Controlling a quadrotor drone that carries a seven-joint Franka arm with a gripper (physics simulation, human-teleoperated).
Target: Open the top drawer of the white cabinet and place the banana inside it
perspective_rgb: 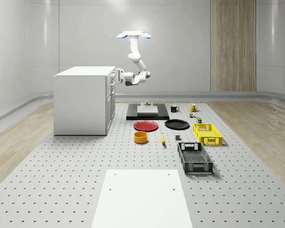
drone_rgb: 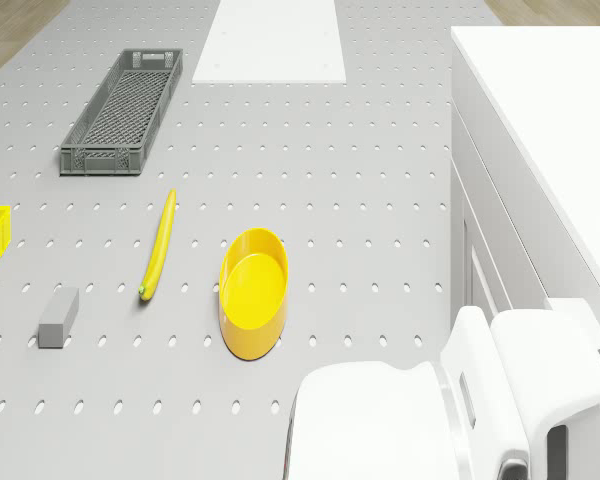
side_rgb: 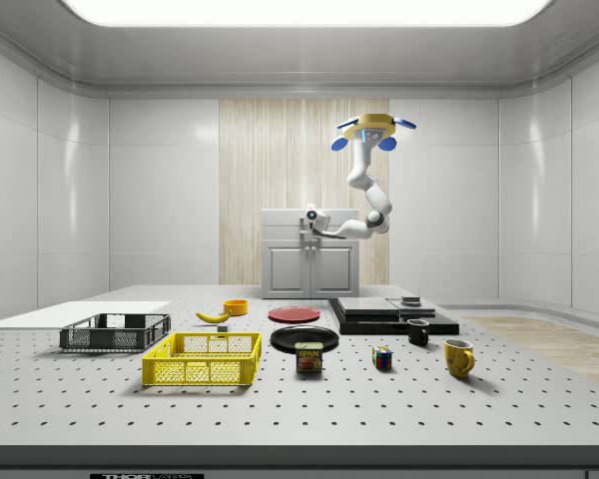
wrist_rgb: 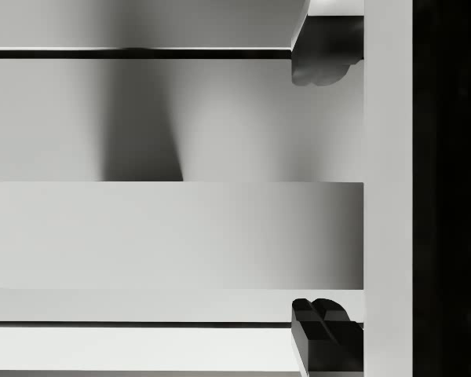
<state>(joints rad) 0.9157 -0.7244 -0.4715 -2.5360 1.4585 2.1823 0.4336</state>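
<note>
Where the arm folds down and sideways from the hovering drone (perspective_rgb: 134, 34), its gripper (perspective_rgb: 117, 75) sits against the upper front of the white cabinet (perspective_rgb: 80, 99), at the level of the top drawer (side_rgb: 310, 232). Seen from the wrist, two dark fingertips (wrist_rgb: 323, 334) stand apart on either side of a pale, flat bar, the drawer's handle (wrist_rgb: 173, 236), so the jaws look spread around it rather than pressed on it. The drone hangs in the air just off the cabinet's front, above the black platform (perspective_rgb: 147, 111).

Long, thin and only slightly curved, the banana (drone_rgb: 158, 245) lies flat on the perforated grey table (perspective_rgb: 47, 180), yellow with a darker tip, well apart from the cabinet. Just beside it stands one round yellow bowl (drone_rgb: 253, 291), and on its other side lies one small grey block (drone_rgb: 58, 317).

Two lattice crates rest on the table, one grey crate (perspective_rgb: 194, 158) and one yellow crate (perspective_rgb: 207, 133). Two round plates lie side by side, a red plate (perspective_rgb: 146, 125) and a black plate (perspective_rgb: 176, 124). Two mugs stand near them, a black mug (side_rgb: 418, 332) and a yellow mug (side_rgb: 459, 357).
</note>
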